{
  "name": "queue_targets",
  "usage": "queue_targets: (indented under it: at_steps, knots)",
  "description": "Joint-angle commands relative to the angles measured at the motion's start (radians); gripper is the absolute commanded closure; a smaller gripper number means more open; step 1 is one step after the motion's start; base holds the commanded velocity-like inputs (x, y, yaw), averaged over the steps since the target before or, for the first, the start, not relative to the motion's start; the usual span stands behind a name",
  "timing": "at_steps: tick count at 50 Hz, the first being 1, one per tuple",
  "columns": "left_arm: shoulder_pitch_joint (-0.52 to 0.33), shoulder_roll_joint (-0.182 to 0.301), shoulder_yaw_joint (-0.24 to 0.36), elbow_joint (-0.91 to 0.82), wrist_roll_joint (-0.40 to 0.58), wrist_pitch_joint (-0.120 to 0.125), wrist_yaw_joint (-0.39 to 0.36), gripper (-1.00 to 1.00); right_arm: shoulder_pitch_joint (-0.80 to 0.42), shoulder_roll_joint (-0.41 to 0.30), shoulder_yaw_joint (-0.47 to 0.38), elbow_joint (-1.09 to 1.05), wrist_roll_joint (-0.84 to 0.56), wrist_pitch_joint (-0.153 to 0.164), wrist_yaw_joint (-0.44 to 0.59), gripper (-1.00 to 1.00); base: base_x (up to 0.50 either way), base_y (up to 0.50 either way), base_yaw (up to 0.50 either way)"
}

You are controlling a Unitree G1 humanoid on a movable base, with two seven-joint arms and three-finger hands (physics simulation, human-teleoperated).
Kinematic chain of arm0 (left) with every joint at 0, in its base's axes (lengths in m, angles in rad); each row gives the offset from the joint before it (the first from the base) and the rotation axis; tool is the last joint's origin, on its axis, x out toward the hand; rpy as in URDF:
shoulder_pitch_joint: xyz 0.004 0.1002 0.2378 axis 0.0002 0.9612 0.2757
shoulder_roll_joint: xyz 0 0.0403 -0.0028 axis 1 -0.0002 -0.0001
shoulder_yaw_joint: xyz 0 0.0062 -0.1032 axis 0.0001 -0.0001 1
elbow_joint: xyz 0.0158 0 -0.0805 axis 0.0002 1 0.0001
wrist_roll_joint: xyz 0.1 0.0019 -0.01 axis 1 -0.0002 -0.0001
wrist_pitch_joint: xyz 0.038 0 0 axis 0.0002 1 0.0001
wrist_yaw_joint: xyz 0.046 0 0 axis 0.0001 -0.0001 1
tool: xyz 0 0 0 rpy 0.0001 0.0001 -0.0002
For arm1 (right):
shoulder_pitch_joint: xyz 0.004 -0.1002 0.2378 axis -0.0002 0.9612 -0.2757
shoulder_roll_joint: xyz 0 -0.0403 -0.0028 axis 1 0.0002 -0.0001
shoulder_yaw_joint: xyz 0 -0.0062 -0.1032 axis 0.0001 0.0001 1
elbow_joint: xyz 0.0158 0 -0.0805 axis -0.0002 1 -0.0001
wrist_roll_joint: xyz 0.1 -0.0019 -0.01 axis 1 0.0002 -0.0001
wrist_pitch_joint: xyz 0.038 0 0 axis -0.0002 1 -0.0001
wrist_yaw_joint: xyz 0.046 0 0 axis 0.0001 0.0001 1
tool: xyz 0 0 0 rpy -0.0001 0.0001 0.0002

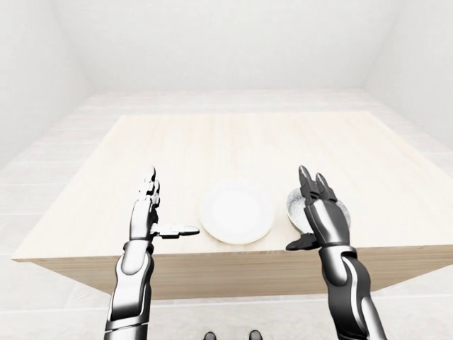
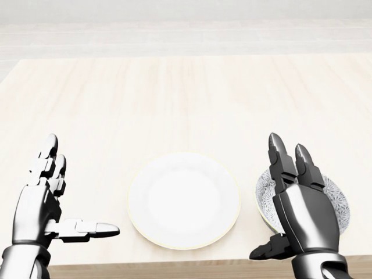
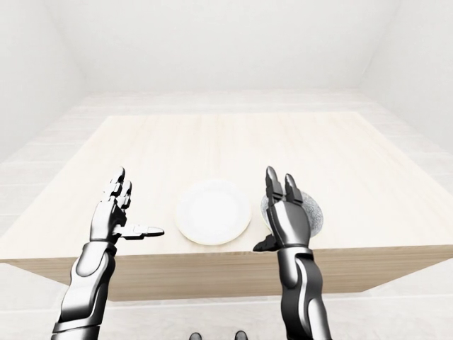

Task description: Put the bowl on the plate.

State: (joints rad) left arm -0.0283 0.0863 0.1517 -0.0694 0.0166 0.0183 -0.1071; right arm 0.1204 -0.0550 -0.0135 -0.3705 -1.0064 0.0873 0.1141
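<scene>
White plate (image 2: 183, 200) near bottom edge of wooden table (image 2: 174, 104), nothing on it. Patterned bowl (image 2: 336, 200) just right of plate, apart from it, mostly hidden behind right hand (image 2: 296, 200); contents not visible. Right hand open, fingers upright. Left hand (image 2: 49, 200) open, left of plate, thumb pointing toward it.

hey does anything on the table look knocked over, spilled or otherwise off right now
Nothing stands out. The white plate lies flat and empty near the table edge. The patterned bowl sits upright on the wood to its right in the head view, partly hidden by the open right hand. The left hand is open too, touching nothing.
</scene>
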Motion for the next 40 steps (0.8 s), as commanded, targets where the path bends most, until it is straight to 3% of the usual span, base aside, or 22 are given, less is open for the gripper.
queue_targets:
  at_steps: [1, 28, 35, 40]
  knots:
    - [-0.001, 0.000, 0.001, 0.001, 0.000, -0.001, -0.002, -1.00, 0.005, 0.002, 0.009, 0.023, -0.055, 0.000, 0.019, -1.00, 0.00, 0.00, 0.00]
    - [-0.004, -0.001, -0.005, 0.013, 0.010, -0.011, -0.002, -1.00, 0.045, 0.000, -0.009, 0.018, -0.137, 0.000, 0.018, -1.00, 0.00, 0.00, 0.00]
    - [-0.011, -0.001, -0.004, -0.017, 0.002, 0.021, -0.005, -1.00, 0.056, -0.008, -0.021, 0.017, -0.207, 0.000, 0.042, -1.00, 0.00, 0.00, 0.00]
    - [-0.016, -0.005, -0.012, 0.014, 0.010, 0.001, 0.001, -1.00, 0.070, -0.008, -0.035, 0.007, -0.227, 0.000, 0.062, -1.00, 0.00, 0.00, 0.00]
